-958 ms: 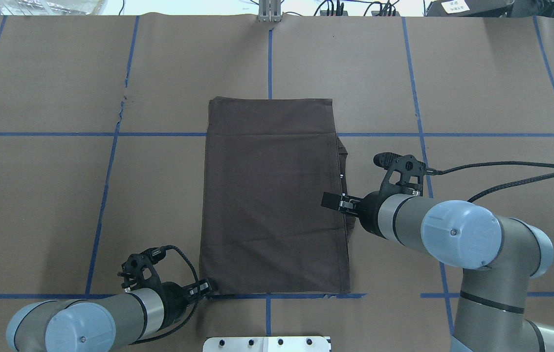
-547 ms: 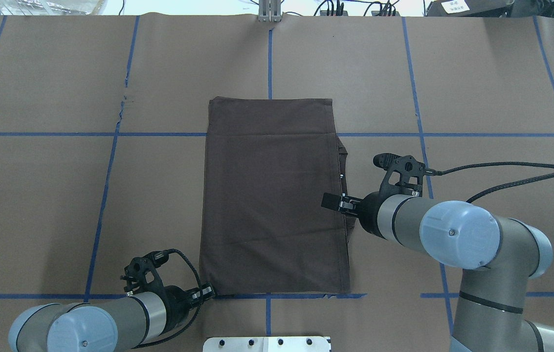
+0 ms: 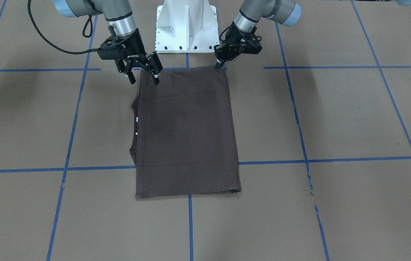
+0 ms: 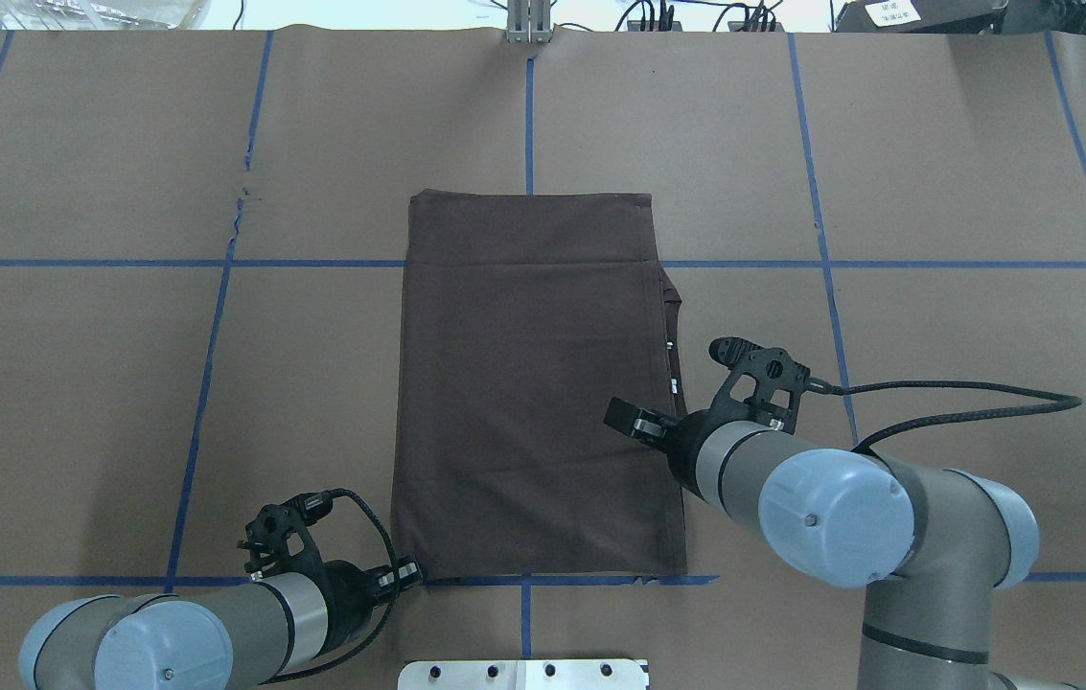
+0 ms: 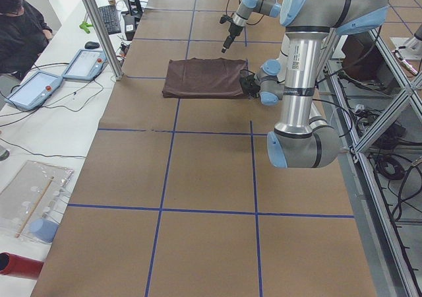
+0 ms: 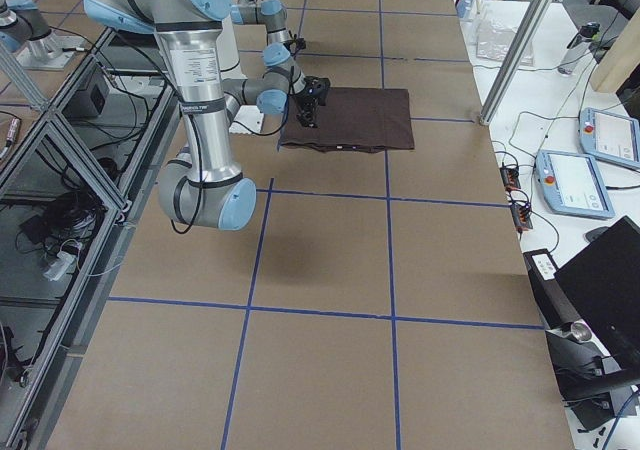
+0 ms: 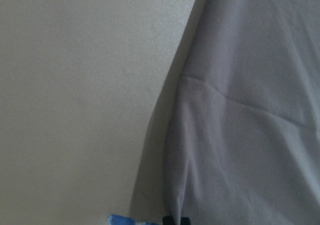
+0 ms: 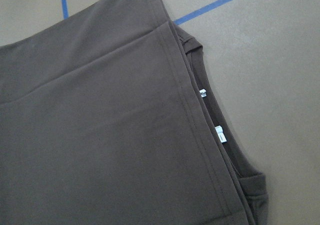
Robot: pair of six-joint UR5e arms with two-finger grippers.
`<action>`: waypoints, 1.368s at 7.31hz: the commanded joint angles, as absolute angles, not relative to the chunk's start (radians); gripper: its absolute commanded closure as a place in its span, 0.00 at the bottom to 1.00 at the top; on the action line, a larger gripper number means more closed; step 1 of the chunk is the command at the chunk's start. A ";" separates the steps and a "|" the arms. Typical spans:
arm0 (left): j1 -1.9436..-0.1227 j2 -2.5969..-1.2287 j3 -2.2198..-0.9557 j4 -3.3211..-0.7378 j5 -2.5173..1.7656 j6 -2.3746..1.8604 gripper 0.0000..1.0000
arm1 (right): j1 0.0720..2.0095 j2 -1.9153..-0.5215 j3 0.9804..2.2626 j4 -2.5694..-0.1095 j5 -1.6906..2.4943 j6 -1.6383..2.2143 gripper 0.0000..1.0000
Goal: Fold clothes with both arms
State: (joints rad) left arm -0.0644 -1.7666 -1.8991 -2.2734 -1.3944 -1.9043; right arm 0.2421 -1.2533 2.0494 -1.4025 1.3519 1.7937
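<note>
The dark brown T-shirt point(image 4: 533, 383) lies folded into a flat rectangle mid-table, its collar and small white labels point(image 8: 218, 134) showing at the right edge. It also shows in the front view point(image 3: 187, 130). My left gripper point(image 4: 405, 574) is low at the shirt's near left corner with its fingers together, apparently pinching that corner point(image 3: 221, 65). The left wrist view shows cloth and bare table paper close up. My right gripper point(image 3: 143, 78) is open and empty, hovering over the shirt's near right edge point(image 4: 636, 424).
Brown paper with a blue tape grid point(image 4: 528, 115) covers the table. The white pedestal base point(image 3: 185, 25) stands at the near edge. The paper has a small tear point(image 4: 241, 206) at far left. An operator point(image 5: 20, 20) and tablets point(image 5: 39, 86) are beyond the table's far edge.
My right gripper has moved towards the robot's side and slightly left, further along the shirt's right edge, still open. My left gripper has stayed at the near left corner.
</note>
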 commanded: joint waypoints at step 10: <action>-0.055 -1.776 -1.876 -2.275 -1.393 -1.904 1.00 | 0.086 -1.189 1.927 -1.615 1.333 1.940 0.00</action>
State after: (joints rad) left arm -0.0568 -1.7763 -1.8760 -2.2748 -1.3928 -1.9037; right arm 0.0896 -1.1900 1.9385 -1.6170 1.3345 1.9380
